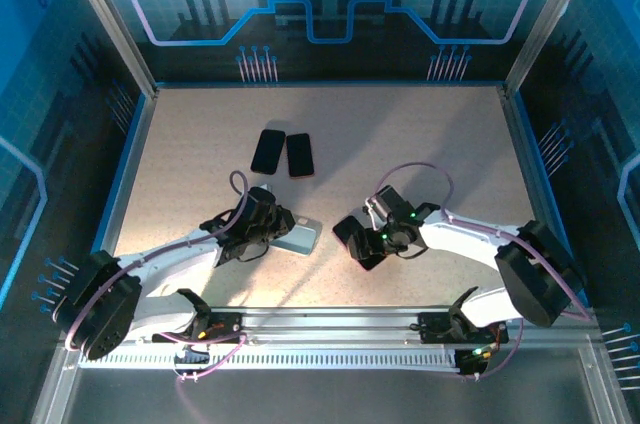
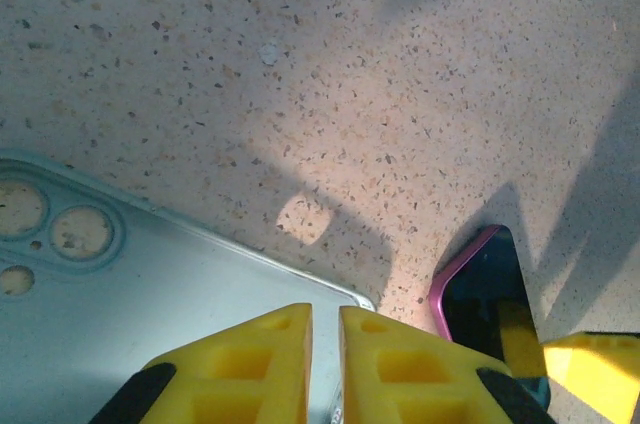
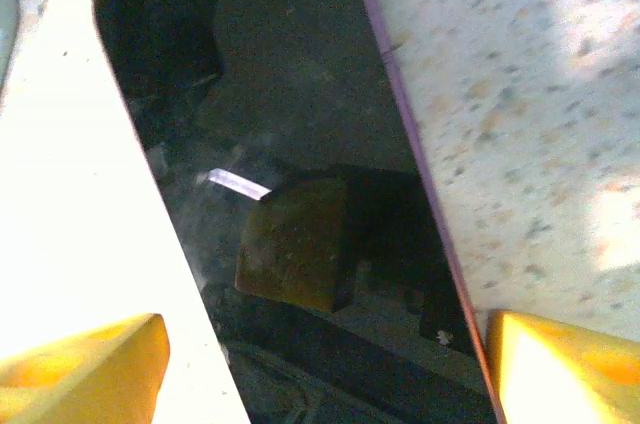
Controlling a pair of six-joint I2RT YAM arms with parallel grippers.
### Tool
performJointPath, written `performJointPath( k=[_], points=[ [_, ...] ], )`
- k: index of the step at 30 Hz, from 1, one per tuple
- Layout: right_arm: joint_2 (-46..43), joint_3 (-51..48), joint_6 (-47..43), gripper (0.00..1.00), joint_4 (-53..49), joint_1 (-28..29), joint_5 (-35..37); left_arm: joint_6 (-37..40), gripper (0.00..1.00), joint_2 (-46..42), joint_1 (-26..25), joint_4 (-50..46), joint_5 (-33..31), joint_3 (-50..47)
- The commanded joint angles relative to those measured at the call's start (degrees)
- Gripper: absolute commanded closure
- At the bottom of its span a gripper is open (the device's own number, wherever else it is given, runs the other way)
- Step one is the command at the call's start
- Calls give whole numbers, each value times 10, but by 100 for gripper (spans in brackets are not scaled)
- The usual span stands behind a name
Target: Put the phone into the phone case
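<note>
Logged at grasp stage: phone lying flat near phone case, right gripper spread wide astride it, left gripper pinched close over case; then to close squarely on phone's edges.

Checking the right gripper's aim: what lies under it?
A dark-screened phone with a purple edge, lying flat on the table between the open fingers of the right gripper. Whatever is beneath the phone is covered.

phone case cut by left wrist view's edge, phone running past right wrist view's bottom edge
</note>
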Motion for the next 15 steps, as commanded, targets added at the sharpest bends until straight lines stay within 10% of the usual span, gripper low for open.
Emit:
performJointPath(
  k=[1, 15],
  points=[
    [-19, -11, 36, 16, -4, 30, 10, 0, 85, 4, -6, 24, -11, -13],
    [29, 72, -43, 6, -64, 60, 102, -2, 85, 19, -12, 19, -15, -6]
  ],
)
